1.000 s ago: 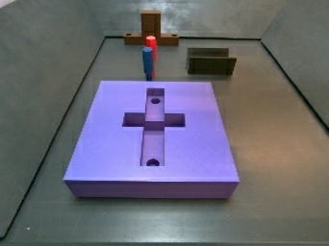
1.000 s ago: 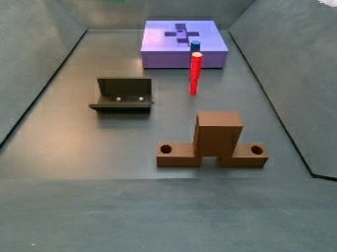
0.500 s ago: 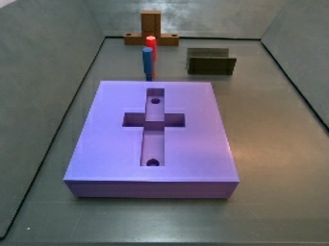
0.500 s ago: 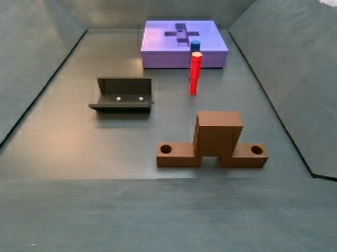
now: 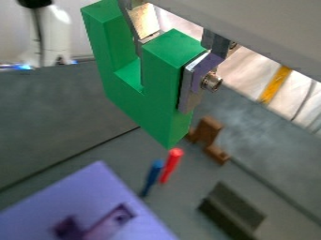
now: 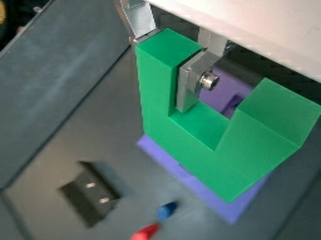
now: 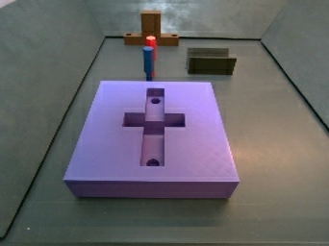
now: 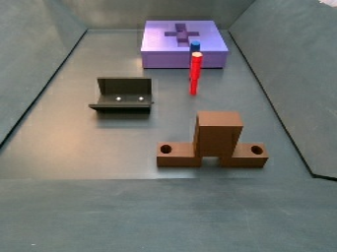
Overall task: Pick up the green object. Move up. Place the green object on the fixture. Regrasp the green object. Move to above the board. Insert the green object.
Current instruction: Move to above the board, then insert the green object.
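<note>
Wrist views show the hand gripping an unmarked green object.

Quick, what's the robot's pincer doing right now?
Pincer: shut on the green object, held high above the purple board; out of sight in both side views.

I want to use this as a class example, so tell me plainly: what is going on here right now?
A Franka arm's gripper holds the green object, a U-shaped piece, high in the air; a silver finger presses on one of its legs. Neither side view shows the arm or the piece, so it is well above the floor. Below lie the purple board with its cross-shaped recess empty, the dark fixture, an upright blue peg, an upright red peg and a brown wooden stand.
</note>
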